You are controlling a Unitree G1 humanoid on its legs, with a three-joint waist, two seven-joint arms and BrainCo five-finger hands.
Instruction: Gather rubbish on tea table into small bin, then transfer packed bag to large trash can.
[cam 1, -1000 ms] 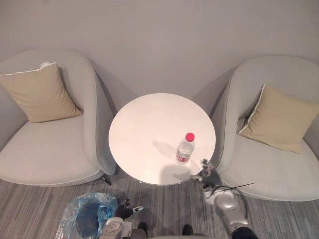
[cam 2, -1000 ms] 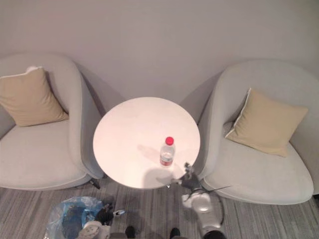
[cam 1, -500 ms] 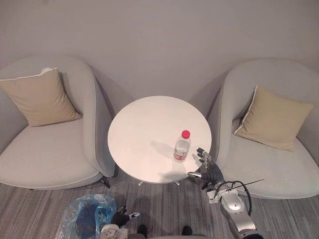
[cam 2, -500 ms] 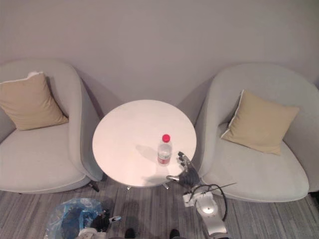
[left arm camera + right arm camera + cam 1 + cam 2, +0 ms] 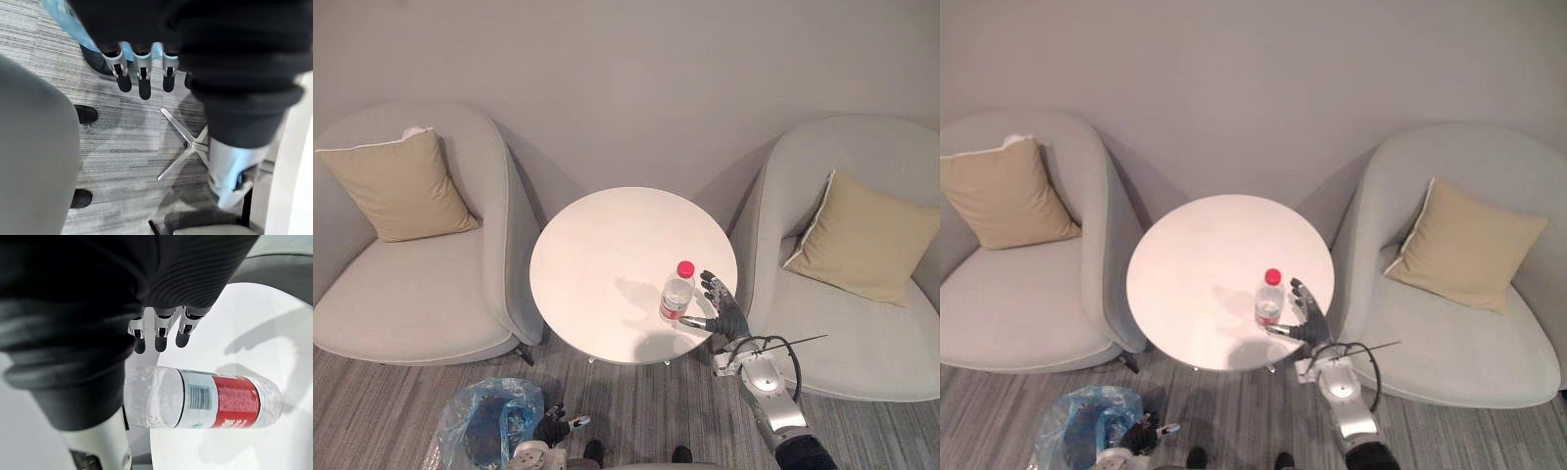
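The clear red-capped plastic bottle point(image 5: 676, 294) stands by the round white table's point(image 5: 597, 264) edge beside the wide-open right hand point(image 5: 726, 313), not binned yet.

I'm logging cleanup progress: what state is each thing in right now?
bottle, upright on the table, cap on, not gripped.
right hand, open, beside the bottle.
left hand, open, low near the bin.
bin, on the floor, lined with a blue bag.
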